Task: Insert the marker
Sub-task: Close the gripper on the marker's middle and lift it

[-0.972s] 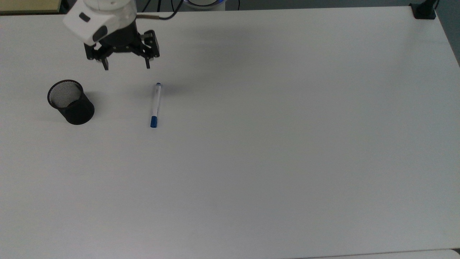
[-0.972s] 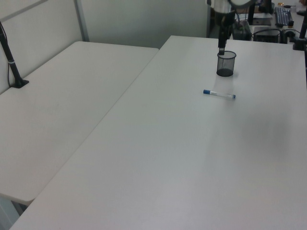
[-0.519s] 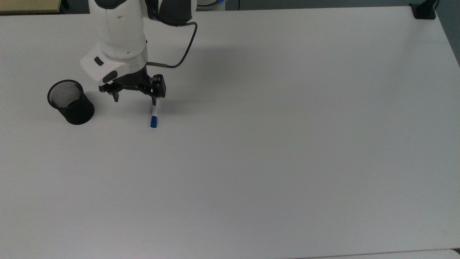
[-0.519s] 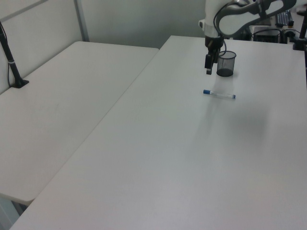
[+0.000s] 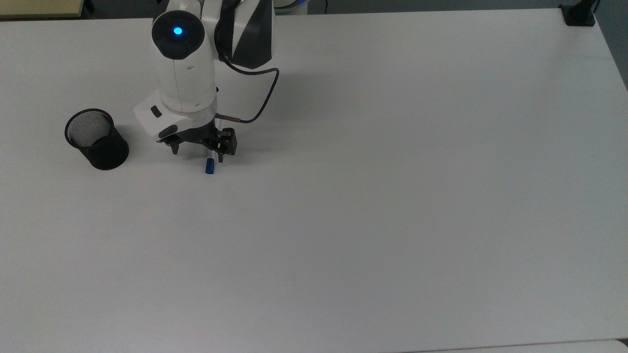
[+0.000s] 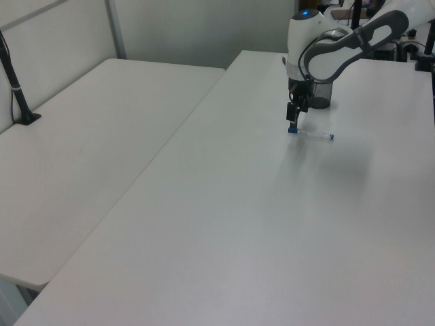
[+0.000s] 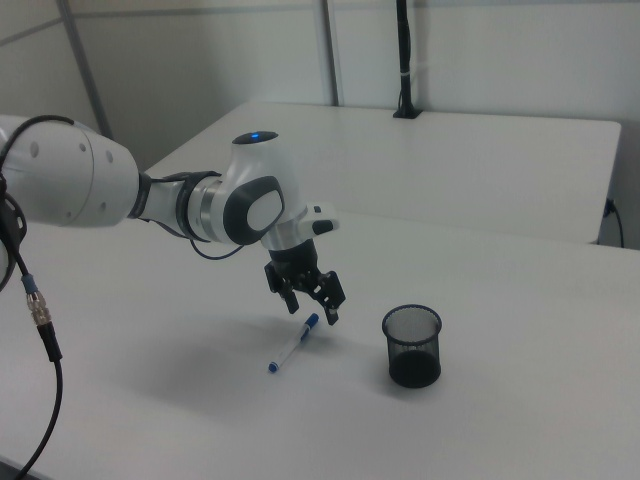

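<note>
Now: reach for pickup, jaws [image 5: 196, 151] spread wide and empty, low over the marker [image 5: 210, 165] lying flat on the bench [image 5: 392, 196].
Judgement: centre on the blue cap end, fingers across it, descend, close gently. Mesh cup [image 5: 96, 138] stands well apart. Arm covers most of the barrel in top view; finger-to-bench gap unclear.

The arm [image 7: 90, 190] has rounded white shells with dark grey joint bands and a grey oval panel on its wrist. A round black cap carries 1 blue light [image 5: 177, 31]. A thin dark cable [image 5: 262, 100] loops off the wrist. The gripper [image 5: 197, 153] is black, with 2 slim fingers.
</note>
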Available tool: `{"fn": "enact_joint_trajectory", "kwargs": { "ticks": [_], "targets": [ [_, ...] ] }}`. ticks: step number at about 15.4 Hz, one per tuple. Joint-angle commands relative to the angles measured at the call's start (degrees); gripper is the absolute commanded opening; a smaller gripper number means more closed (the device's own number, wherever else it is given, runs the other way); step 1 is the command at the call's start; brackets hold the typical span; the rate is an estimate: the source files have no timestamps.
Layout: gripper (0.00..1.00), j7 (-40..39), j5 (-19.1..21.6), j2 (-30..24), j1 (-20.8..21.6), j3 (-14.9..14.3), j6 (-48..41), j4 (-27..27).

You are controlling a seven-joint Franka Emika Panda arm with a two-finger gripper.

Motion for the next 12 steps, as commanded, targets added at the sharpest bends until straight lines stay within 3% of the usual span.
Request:
{"fn": "enact_joint_trajectory", "kwargs": {
  "ticks": [1,4,9,12],
  "targets": [
    [0.77,1.78,-0.45,0.69,0.15,0.12,4.35,-1.17],
    [0.52,3.61,-0.18,2.19,0.24,0.47,6.19,-1.08],
    [0.01,6.79,-0.18,2.45,0.24,1.96,6.9,-1.17],
    [0.0,7.75,-0.18,0.53,0.15,1.96,6.2,-0.64]
  ]
}}
